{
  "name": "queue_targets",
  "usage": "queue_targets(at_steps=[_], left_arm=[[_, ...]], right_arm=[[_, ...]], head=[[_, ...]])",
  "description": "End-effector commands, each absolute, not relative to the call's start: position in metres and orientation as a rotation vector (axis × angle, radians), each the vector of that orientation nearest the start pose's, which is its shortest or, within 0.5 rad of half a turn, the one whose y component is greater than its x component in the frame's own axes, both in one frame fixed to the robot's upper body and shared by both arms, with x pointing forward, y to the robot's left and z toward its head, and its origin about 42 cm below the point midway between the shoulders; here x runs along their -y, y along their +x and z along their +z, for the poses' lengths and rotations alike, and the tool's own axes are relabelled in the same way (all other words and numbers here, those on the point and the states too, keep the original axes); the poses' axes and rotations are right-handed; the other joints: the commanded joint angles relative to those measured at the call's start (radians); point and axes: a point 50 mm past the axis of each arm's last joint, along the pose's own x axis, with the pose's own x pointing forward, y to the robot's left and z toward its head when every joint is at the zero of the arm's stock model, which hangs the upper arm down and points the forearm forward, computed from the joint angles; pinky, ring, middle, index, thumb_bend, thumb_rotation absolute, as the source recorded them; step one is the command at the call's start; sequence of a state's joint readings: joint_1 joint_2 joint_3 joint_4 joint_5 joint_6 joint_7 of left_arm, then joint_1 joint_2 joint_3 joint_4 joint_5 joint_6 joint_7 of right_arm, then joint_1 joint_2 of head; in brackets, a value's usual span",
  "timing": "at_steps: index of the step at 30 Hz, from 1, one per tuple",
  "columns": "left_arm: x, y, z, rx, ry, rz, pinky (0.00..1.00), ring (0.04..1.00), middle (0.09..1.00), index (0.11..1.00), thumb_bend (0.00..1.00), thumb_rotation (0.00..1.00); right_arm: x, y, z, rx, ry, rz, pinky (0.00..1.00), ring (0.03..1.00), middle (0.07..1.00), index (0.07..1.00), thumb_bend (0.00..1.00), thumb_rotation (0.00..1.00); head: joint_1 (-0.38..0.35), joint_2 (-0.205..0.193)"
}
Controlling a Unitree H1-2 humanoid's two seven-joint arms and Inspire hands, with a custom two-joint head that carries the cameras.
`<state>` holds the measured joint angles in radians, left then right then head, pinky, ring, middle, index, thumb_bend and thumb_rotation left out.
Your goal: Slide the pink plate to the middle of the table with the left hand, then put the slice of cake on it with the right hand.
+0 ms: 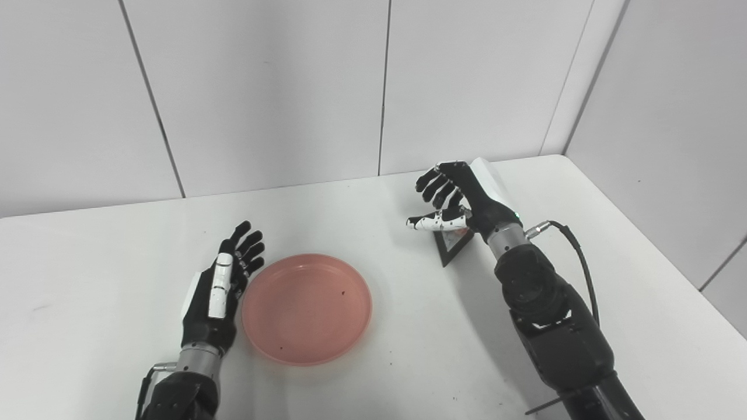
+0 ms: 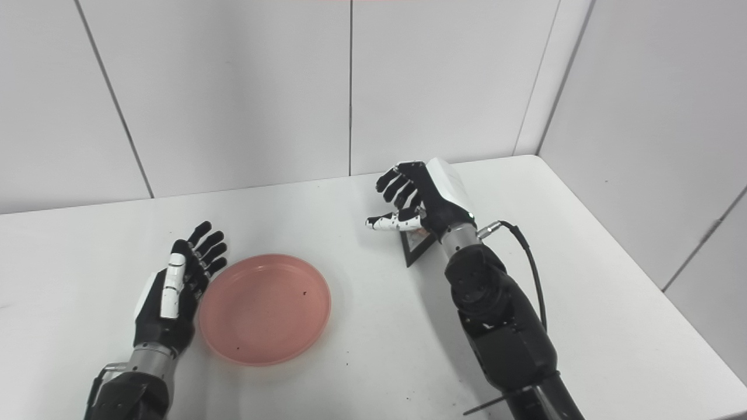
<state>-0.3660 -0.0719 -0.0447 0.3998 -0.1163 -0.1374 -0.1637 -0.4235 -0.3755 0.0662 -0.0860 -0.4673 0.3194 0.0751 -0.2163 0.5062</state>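
The pink plate [image 1: 307, 308] lies flat on the white table [image 1: 373, 361], a little left of the middle and near the front. My left hand [image 1: 220, 289] rests open against the plate's left rim, fingers pointing away from me. A dark triangular slice of cake [image 1: 452, 244] with some orange on top sits to the right, mostly hidden under my right hand [image 1: 461, 201]. That hand hovers just over the slice, fingers spread and curled, thumb pointing left, holding nothing.
White wall panels stand right behind the table [image 2: 373, 192]. The table's right edge [image 2: 613, 233] runs diagonally close to my right arm. A black cable [image 1: 578, 256] loops off the right wrist.
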Motion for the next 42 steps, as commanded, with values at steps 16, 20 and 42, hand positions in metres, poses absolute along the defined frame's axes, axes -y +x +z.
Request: queue_targets(at_steps=[16,20,42], left_arm=[[-0.124,0.369,0.079,0.005,-0.157,-0.311,0.91,0.909,0.908,0.897,0.61,1.0],[-0.124,0.369,0.079,0.008,-0.16,-0.308,0.9,0.905,0.905,0.895,0.61,1.0],[-0.126,0.367,0.077,0.012,-0.138,-0.305,0.89,0.901,0.9,0.891,0.61,1.0]], right_arm=[[0.291,0.4,0.274,0.291,-1.007,-0.108,0.63,0.803,0.865,0.772,0.72,0.36],[0.3,0.403,0.27,0.237,-1.055,-0.109,0.69,0.86,0.913,0.865,0.77,0.46],[0.302,0.413,0.248,-0.009,-1.23,-0.131,0.82,0.926,0.93,0.879,0.82,0.51]], head=[[-0.004,0.001],[-0.007,0.002],[-0.015,0.003]])
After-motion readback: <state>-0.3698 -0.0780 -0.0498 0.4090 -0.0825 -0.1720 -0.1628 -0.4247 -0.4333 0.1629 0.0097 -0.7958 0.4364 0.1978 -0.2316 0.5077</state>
